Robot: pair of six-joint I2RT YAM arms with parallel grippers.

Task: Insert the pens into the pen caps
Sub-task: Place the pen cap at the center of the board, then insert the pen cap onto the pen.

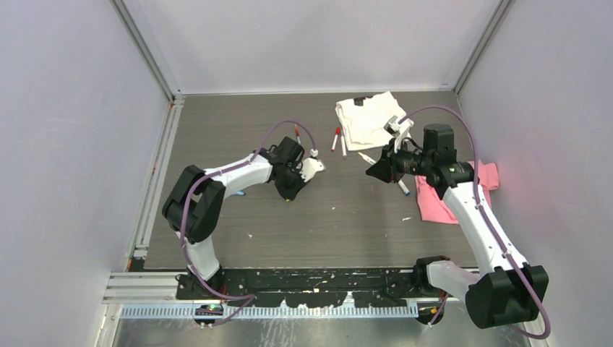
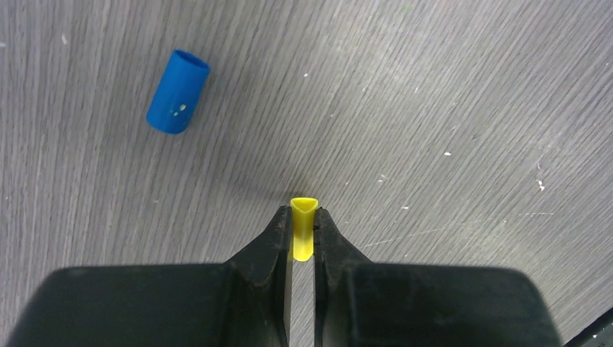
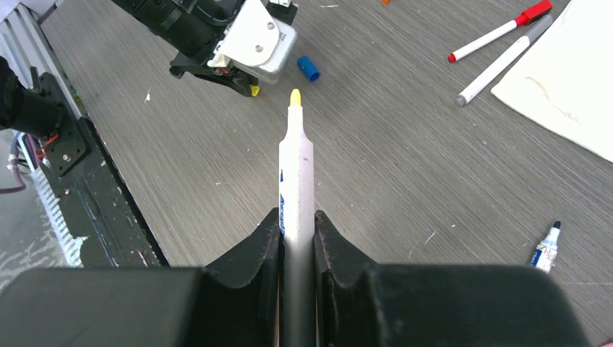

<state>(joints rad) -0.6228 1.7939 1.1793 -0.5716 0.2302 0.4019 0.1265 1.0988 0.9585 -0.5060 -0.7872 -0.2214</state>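
My left gripper [image 2: 303,213] is shut on a yellow pen cap [image 2: 303,228], whose open mouth sticks out past the fingertips, close above the table. In the top view the left gripper [image 1: 291,194] points down at mid-table. My right gripper [image 3: 296,217] is shut on a white pen with a yellow tip [image 3: 297,166]. The tip points toward the left gripper [image 3: 249,85], a short gap away. In the top view the right gripper [image 1: 374,172] is right of centre. A blue cap [image 2: 178,92] lies on the table beside the left gripper and also shows in the right wrist view [image 3: 309,68].
A red-capped pen [image 3: 499,32] and a grey-tipped pen [image 3: 502,61] lie beside the white cloth [image 1: 369,119]. A short pen with a dark tip [image 3: 547,248] lies near the right arm. A pink cloth [image 1: 455,202] lies at the right. Another pen [image 1: 296,131] lies behind the left arm.
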